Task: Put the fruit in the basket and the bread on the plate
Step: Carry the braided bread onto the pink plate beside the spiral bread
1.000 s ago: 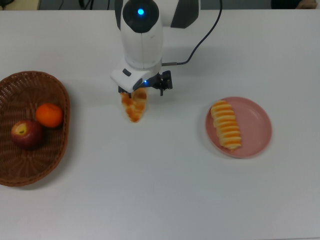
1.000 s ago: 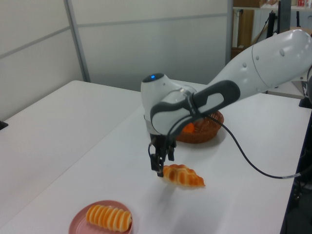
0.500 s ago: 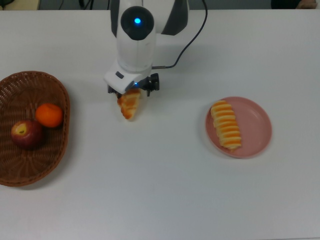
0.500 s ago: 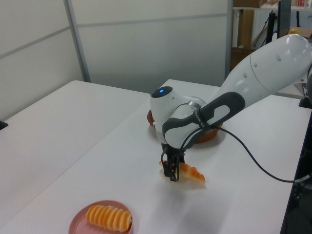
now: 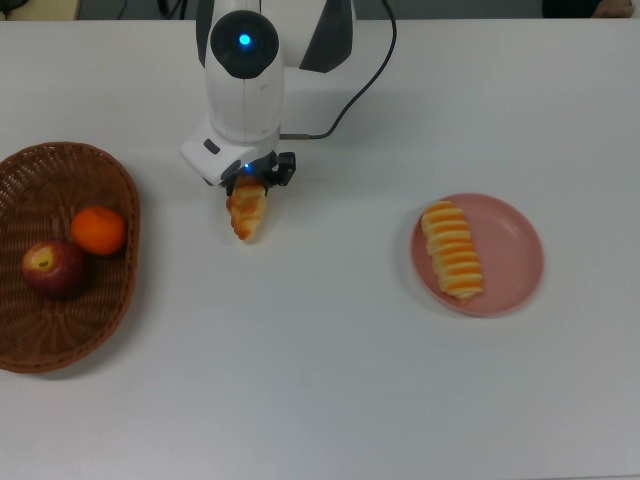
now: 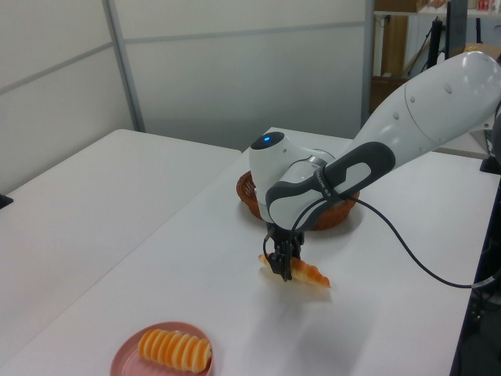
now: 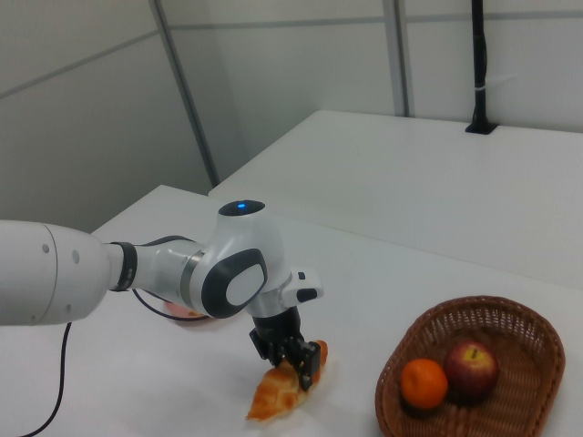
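Top view, left to right: basket was recorded at the table's left edge, with apple and mandarin inside. Gripper was seen clenched on the pastry, its tip tilted down near the table. Plate was noted far right, bearing the striped roll.

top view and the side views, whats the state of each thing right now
claw: shut on the braided pastry's middle.
braided pastry: gripped, tilted, tip down near the table, far from the plate.
striped roll: lying on the plate.
pink plate: holds only the striped roll.
apple: in the basket.
mandarin: in the basket, beside the apple.
basket: holds both fruits.
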### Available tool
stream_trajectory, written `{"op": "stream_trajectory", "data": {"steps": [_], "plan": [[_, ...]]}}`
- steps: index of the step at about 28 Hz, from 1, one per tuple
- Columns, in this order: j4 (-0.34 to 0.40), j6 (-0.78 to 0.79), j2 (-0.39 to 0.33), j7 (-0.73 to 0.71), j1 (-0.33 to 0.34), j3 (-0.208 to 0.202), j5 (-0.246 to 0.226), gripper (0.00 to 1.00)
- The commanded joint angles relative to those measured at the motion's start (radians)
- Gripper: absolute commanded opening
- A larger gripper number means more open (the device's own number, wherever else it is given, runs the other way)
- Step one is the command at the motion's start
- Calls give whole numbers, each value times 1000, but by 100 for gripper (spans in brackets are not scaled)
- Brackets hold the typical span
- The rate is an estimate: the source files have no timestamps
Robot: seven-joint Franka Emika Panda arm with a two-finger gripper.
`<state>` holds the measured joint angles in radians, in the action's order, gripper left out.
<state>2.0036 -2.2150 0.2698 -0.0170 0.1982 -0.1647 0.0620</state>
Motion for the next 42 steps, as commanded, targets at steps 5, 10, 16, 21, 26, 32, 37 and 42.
{"op": "stream_trajectory", "data": {"steps": [5,10,16,21,26,32,37,42], "plan": [[-14,64,-73,72,24,10,10,0],[-130,150,-70,176,79,24,7,0],[-232,155,-55,291,116,76,9,0],[-295,146,-18,397,121,146,30,0],[-327,103,8,514,165,178,74,0],[-329,-46,88,673,251,178,197,0],[-330,-132,164,788,303,178,315,0],[-330,-135,167,815,303,180,321,0]]}}
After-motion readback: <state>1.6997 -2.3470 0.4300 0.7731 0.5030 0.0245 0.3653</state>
